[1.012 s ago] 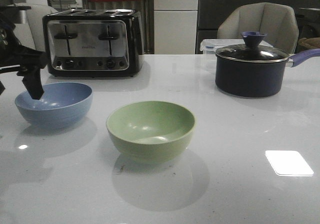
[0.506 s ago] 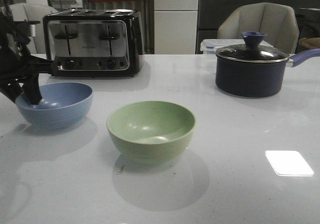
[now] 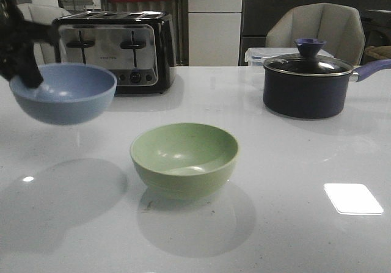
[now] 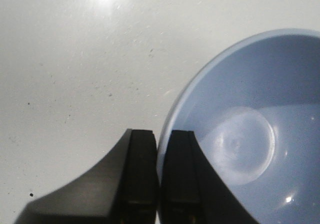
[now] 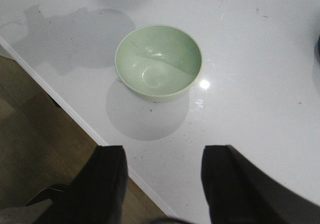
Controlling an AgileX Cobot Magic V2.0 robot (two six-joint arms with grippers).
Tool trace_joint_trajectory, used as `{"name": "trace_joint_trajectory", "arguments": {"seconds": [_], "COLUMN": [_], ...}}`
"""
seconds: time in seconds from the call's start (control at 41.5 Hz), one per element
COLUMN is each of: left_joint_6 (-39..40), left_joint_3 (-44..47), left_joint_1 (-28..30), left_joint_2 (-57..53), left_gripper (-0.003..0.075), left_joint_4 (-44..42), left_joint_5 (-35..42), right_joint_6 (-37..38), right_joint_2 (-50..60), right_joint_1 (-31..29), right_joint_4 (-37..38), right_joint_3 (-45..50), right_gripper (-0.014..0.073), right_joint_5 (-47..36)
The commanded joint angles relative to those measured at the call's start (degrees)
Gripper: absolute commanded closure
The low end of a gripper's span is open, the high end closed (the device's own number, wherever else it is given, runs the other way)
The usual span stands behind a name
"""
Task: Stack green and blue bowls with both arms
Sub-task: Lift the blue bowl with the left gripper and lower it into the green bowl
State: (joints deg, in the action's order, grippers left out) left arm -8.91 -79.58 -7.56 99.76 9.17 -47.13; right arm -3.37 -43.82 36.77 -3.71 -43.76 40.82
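Blue bowl [image 3: 63, 93] hangs in our left gripper [image 4: 159, 184], clear of the table [image 3: 293, 163], with its shadow spread on the white surface below. In the left wrist view our two black fingers [image 4: 141, 174] are pressed close together on the bowl's rim, one outside the wall and one inside, so the left gripper is clamped on the blue bowl. The bowl sits roughly level, its hollow facing up, and extends away from the fingers to one side.

Our right gripper [image 5: 162, 181] holds nothing; its two dark fingers [image 5: 107, 184] stand wide apart above the table edge. Just ahead of it, between the fingers' lines, the green bowl [image 5: 158, 62] rests upright on the table, near the edge and not touched by anything. Beyond the green bowl, the blue one shows only as a sliver at the far edge of the right wrist view.

From the front, the green bowl [image 3: 184, 159] lies below and to the right of the raised blue bowl, well apart from it. Farther back stand a toaster [image 3: 110, 52], partly behind the blue bowl, and a dark lidded pot [image 3: 308, 83] on the right.
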Motion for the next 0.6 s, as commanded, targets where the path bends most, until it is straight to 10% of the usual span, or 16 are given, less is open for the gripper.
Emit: {"name": "trace_joint_trajectory", "arguments": {"seconds": [0.0,0.578], "left_joint_6": [-4.47,-5.93], "left_joint_3": [-1.71,-3.0], "left_joint_1": [-0.3,-18.28], "left_joint_2": [-7.47,-8.04], "left_gripper": [0.0625,0.0627], "left_joint_4": [5.71,8.59], "left_joint_5": [-0.63,-2.46], "right_joint_6": [-0.54,-0.54], "right_joint_2": [0.45,0.45], "right_joint_1": [0.11,0.11], "right_joint_4": [-0.27,-0.27], "right_joint_3": [-1.53,-1.53], "right_gripper": [0.0137,0.0137], "right_joint_5": [-4.08,-4.08]}}
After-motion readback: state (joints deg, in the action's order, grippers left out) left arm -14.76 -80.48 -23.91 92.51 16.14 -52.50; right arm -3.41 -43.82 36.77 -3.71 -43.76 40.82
